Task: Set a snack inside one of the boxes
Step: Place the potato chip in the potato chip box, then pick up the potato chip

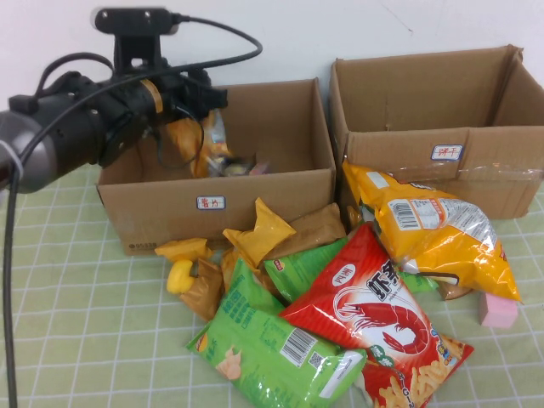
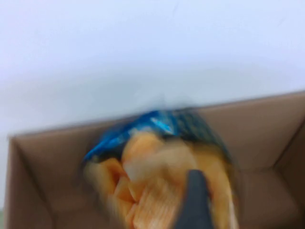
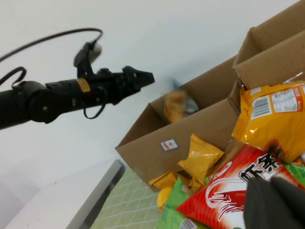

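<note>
My left gripper (image 1: 211,95) is above the left cardboard box (image 1: 280,189), with its jaws apart. An orange and blue snack bag (image 1: 202,140) is just below it inside the box, blurred and free of the fingers. The bag shows blurred in the left wrist view (image 2: 152,171) behind one dark finger (image 2: 195,200). In the right wrist view the bag (image 3: 176,104) is in the box (image 3: 190,138), below and apart from the left gripper (image 3: 145,77). My right gripper (image 3: 277,206) is shut and empty over the red prawn snack bag (image 3: 224,186).
A second box (image 1: 425,140) stands at the back right. Several snack bags lie piled in front of the boxes: red prawn bag (image 1: 365,310), green bag (image 1: 263,344), large yellow bag (image 1: 433,225). A pink block (image 1: 497,310) lies at the right.
</note>
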